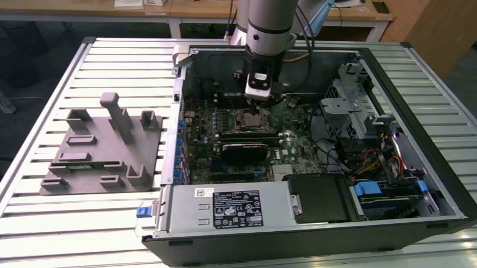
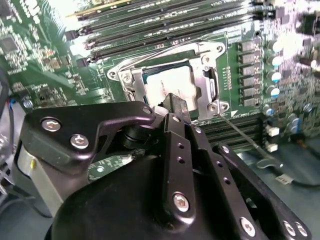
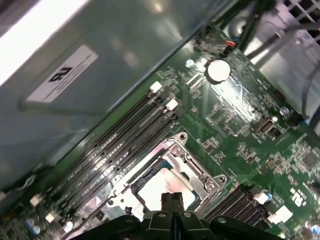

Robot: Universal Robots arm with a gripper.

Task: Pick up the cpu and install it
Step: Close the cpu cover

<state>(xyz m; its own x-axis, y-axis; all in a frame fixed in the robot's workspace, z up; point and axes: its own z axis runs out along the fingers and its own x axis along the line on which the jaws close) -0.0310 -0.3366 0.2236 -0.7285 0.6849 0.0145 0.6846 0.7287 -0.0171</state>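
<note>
Gripper: in the first wrist view the gripper [image 3: 172,200] has its two fingers pressed together with nothing between them; it points down into the computer case [image 1: 428,184].
Cpu: the cpu [image 3: 159,187] lies flat directly beneath the fingertips, silver top up. It lies inside the socket frame [image 3: 194,164] and is not in the grip.
Contact: in the second wrist view the fingertips [image 2: 176,102] overlap the cpu [image 2: 162,85]; I cannot tell whether they touch it.
Why so: joined fingers make one narrow tip, probably to press or check the chip's seating.
Lever: the retention lever [image 2: 243,139] juts out beside the frame, apparently unlatched, leaving the chip exposed.
Memory slots: the memory slots [image 3: 112,152] lie just beyond the socket from the fingertips.
</note>
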